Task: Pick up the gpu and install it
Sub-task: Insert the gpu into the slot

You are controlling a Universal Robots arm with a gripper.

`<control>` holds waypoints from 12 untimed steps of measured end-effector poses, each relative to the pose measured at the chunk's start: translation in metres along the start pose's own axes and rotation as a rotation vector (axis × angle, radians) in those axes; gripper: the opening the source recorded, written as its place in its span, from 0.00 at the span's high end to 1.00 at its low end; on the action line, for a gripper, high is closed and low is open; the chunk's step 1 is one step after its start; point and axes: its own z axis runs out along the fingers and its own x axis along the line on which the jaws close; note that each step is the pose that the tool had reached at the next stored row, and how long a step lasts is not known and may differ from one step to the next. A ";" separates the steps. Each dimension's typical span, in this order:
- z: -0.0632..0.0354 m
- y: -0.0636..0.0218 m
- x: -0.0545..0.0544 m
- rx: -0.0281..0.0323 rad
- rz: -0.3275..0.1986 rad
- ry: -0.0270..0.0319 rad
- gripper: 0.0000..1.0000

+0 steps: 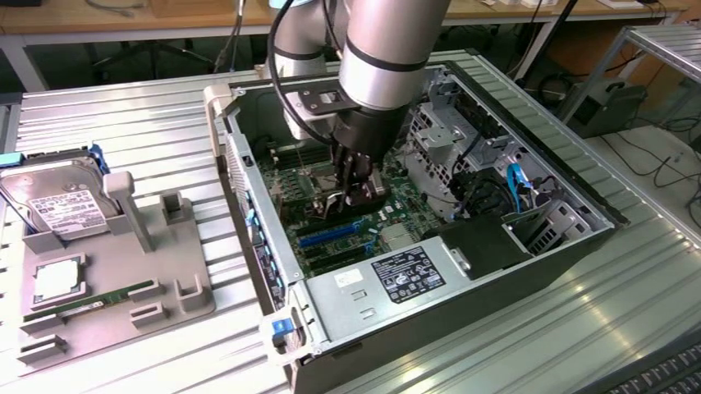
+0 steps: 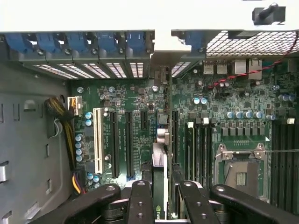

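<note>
The open computer case lies on its side on the ribbed metal table, and my arm reaches down into it. My gripper is shut on the gpu, a thin black card held on edge just above the green motherboard. The wrist view has the gpu edge-on between the two black fingers, its pale metal bracket end pointing at the case's rear slot openings. It stands over the motherboard between the long black expansion slots and the memory slots. I cannot tell whether it touches a slot.
A grey parts holder at the exterior view's left carries a silver hard drive, a processor and a green memory stick. Inside the case are the power supply, drive cages, cables and an empty processor socket.
</note>
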 end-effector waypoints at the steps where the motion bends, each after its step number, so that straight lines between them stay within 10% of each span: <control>1: 0.0018 0.0005 0.000 -0.0001 -0.005 0.0001 0.74; 12: 0.0181 0.0011 0.000 -0.0006 -0.016 0.0042 0.74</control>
